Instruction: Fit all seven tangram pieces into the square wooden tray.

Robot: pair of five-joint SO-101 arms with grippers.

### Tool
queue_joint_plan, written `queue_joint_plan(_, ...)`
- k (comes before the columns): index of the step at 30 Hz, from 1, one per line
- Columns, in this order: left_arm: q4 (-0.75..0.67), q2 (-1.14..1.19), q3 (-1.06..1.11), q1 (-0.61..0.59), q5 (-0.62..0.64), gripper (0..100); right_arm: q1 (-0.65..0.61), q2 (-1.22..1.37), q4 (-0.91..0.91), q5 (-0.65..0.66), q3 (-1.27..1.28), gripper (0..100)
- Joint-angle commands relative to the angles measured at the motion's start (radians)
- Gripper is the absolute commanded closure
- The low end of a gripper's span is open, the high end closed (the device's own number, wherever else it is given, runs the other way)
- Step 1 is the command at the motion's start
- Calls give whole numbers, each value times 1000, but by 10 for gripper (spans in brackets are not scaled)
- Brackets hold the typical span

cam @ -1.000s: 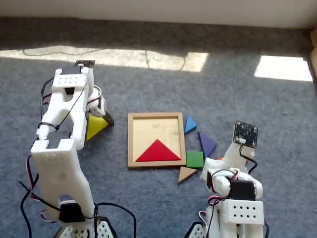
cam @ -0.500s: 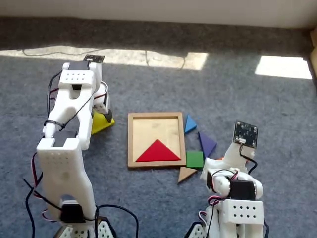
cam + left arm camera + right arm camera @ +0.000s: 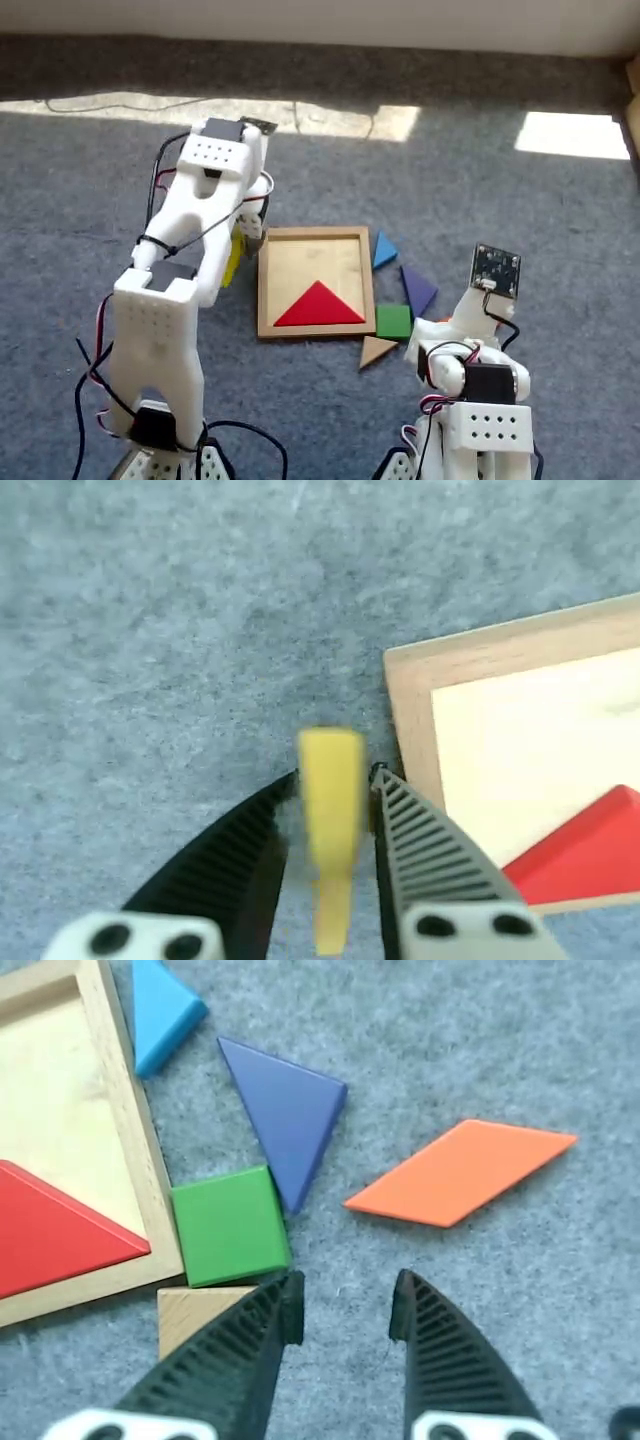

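Note:
The square wooden tray lies mid-carpet with a red triangle in its near part. My left gripper is shut on a yellow piece, held edge-on above the carpet just outside the tray's corner; from above the yellow piece peeks out beside the left arm, left of the tray. My right gripper stands open over bare carpet, close to the green square, purple triangle, orange parallelogram, light blue triangle and plain wooden triangle.
The loose pieces cluster along the tray's right side: blue triangle, purple triangle, green square, wooden triangle. A cable runs across the sunlit carpet at the back.
The left arm has swung right toward the tray, carrying the yellow piece from farther left to right beside the tray's left edge. The right arm has stayed still.

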Motion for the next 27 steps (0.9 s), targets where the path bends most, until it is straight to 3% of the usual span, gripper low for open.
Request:
queue_joint_plan(1,9,-15,-48,39,34,881,7,-8,-21,0,-7,853)
queue_joint_plan(8,11,-101,-44,56,32,998,8,-8,-21,0,-7,853)
queue_joint_plan(17,100,-280,-39,88,32,995,8,-8,-21,0,-7,853)
queue_joint_plan(27,89,-397,71,289,0,995,10,-10,-21,0,-7,853)
